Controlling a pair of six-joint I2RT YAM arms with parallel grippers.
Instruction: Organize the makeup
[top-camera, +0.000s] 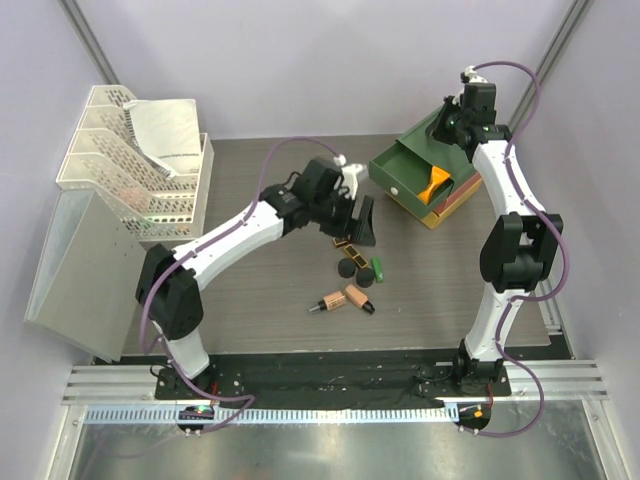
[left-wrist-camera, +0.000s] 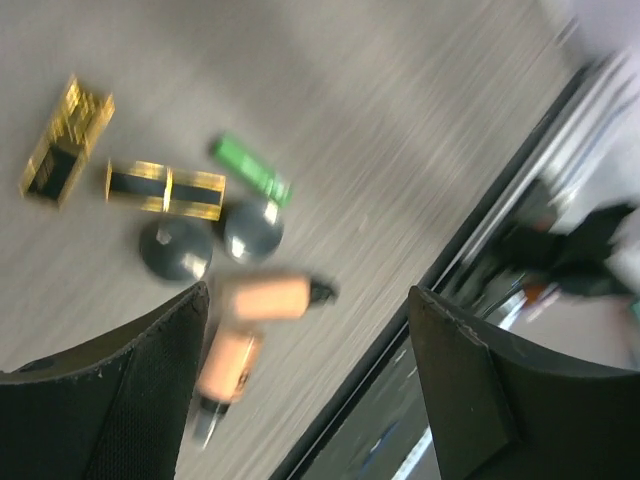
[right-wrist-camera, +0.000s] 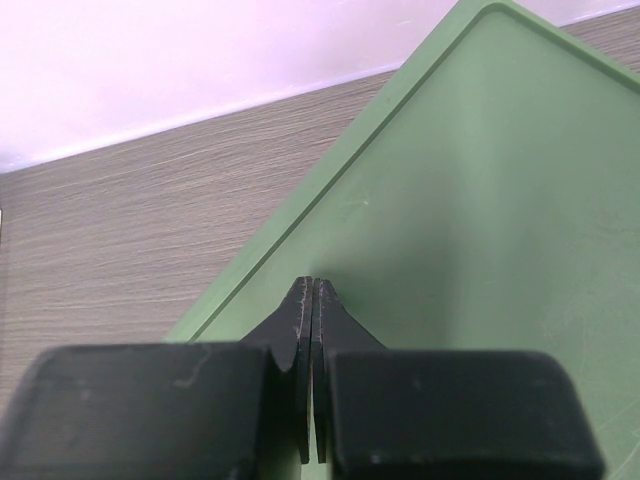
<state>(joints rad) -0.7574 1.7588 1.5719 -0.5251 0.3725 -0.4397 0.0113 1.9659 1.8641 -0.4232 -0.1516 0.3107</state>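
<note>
We find the task at an early stage. The drawer box (top-camera: 415, 138) stands at the far right of the table (top-camera: 440, 290) with its green top drawer (top-camera: 395, 172) pulled out. One orange item (top-camera: 435, 184), which we take for the orange tube, lies inside it. We see nothing else stowed.

The rest of the makeup lies loose in a cluster mid-table, well apart from the box. It comprises two black-gold sticks (left-wrist-camera: 165, 188), two round compacts (left-wrist-camera: 253, 230) close together, and the green tube (left-wrist-camera: 250, 170) just beside them. The peach bottle (left-wrist-camera: 270, 298) lies next to a second peach piece (left-wrist-camera: 228, 365). The left wrist view is blurred, so we cannot report finer detail.

The left gripper (top-camera: 353, 225) hangs over this cluster with its fingers spread wide and nothing between them. The right gripper (right-wrist-camera: 313, 290) has its fingers pressed together, holding nothing, over the green top of the box.

In our judgement, every piece in the cluster is yet to be picked up and put away, and the open drawer is ready to receive them.
</note>
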